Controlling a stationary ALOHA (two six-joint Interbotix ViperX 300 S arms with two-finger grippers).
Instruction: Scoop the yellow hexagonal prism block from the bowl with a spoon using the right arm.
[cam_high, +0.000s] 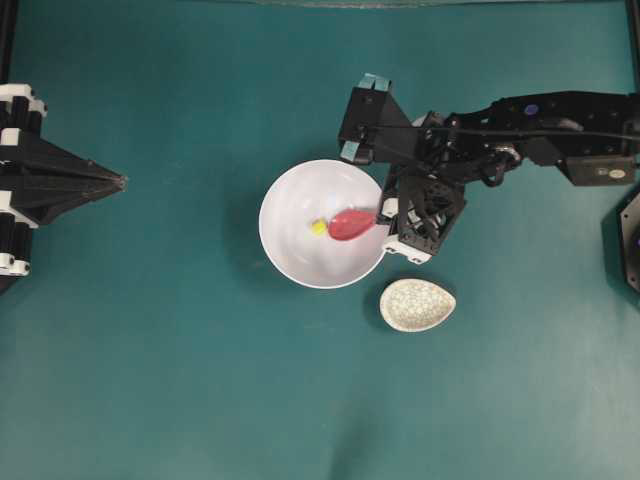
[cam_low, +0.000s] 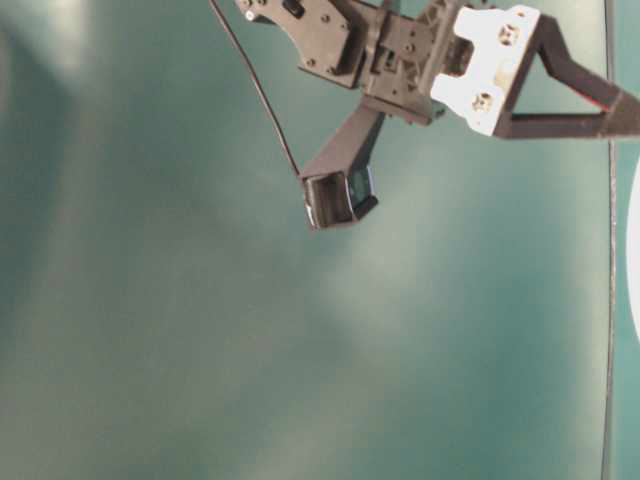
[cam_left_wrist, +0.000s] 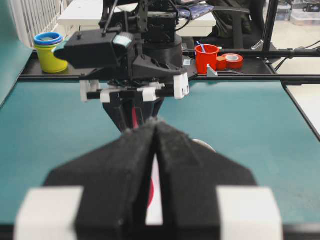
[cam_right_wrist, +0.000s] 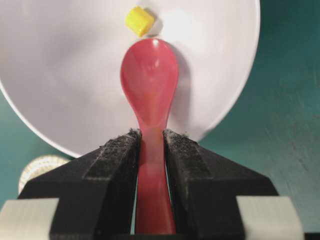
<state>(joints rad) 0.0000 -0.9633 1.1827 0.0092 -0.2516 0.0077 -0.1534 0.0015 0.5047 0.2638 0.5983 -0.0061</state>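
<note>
Left gripper (cam_left_wrist: 155, 165) clenched, empty; in the glossy bowl (cam_right_wrist: 60, 75) the tiny, light yellow block (cam_right_wrist: 139, 21) — likely to skid — sits at the spoon (cam_right_wrist: 150, 80) tip; right gripper (cam_right_wrist: 150, 145) clamps the slick, rigid handle — keep grip there

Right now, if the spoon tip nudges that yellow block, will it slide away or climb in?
Likely skids first: the yellow block is tiny and the white bowl looks glossy. Its faceted sides may let it tumble. The spoon, clamped in the right gripper, has a far bigger scoop, so the bowl's wall could help trap it.
</note>
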